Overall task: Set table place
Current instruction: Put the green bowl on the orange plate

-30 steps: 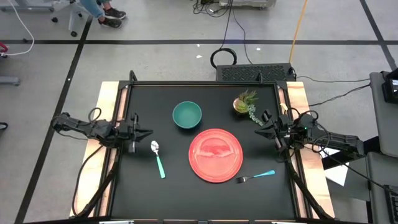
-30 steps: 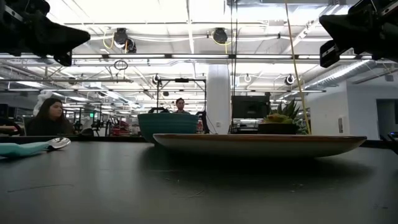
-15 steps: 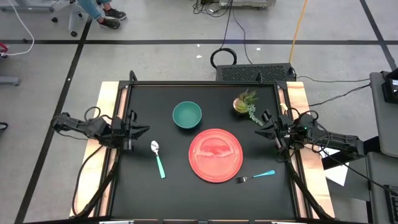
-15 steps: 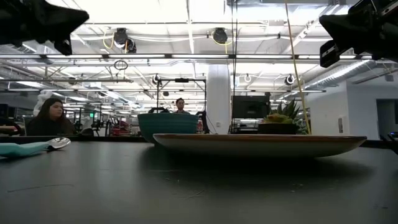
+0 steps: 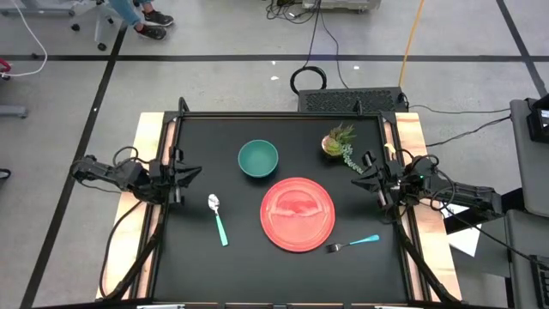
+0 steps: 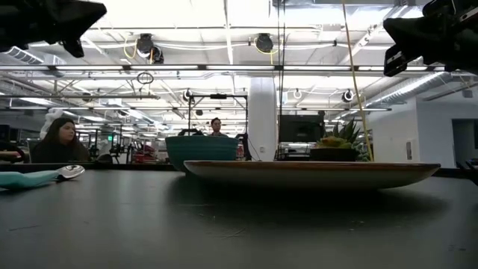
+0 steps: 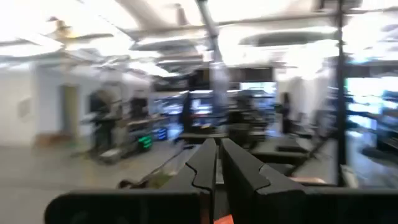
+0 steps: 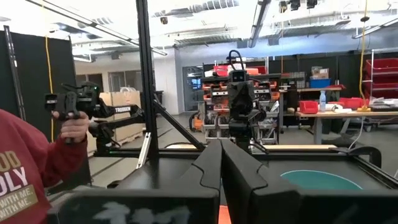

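Observation:
On the black table [image 5: 197,266] lie a round red plate [image 5: 297,214], a teal bowl [image 5: 258,159] behind it, a teal-handled spoon [image 5: 217,216] left of the plate and a teal-handled fork [image 5: 352,243] at the plate's near right. My left gripper [image 5: 197,174] hovers shut over the table's left edge, above and left of the spoon. At the right edge my right gripper [image 5: 355,175] hangs shut, right of the plate. Both point inward, tipped a little upward, and hold nothing. The low view shows them high above the plate [image 6: 314,173].
A small potted green plant [image 5: 340,142] stands at the far right, close to my right gripper. Light wooden strips [image 5: 147,154] run along both sides of the table. The right wrist view shows a person's red sleeve [image 8: 28,168] beyond the table.
My left gripper has drawn back a little toward the table's left edge, risen and tipped its fingertips upward, staying shut. The plate, bowl, spoon and fork lie where they were.

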Tool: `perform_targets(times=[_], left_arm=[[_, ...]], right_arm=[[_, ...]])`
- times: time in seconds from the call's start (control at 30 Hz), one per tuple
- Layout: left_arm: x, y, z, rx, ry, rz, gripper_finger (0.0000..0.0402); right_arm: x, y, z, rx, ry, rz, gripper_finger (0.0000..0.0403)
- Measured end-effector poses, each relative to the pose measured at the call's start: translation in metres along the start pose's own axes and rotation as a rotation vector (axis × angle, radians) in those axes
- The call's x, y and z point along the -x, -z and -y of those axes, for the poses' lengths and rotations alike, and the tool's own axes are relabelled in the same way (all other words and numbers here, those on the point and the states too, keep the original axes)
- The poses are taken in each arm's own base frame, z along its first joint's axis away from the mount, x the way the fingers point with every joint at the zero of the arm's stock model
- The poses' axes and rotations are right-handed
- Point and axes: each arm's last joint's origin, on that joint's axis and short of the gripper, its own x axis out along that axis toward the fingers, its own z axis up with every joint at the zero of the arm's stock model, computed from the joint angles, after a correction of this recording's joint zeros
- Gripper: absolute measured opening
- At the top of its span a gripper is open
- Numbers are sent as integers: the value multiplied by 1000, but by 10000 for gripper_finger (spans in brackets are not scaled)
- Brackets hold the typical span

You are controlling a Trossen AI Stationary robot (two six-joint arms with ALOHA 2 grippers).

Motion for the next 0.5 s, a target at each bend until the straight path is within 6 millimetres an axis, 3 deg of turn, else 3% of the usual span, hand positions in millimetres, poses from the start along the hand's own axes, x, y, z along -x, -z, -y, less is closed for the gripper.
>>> perform_targets(times=[0.3, 0.5], left_arm=[[-5, -38, -12, -35, -201, -88, 30], [-20, -63, -17, -9, -329, -160, 30]], right_arm=[[0, 1, 0, -10, 3, -8, 0], [0, 2, 0, -16, 5, -20, 0]])
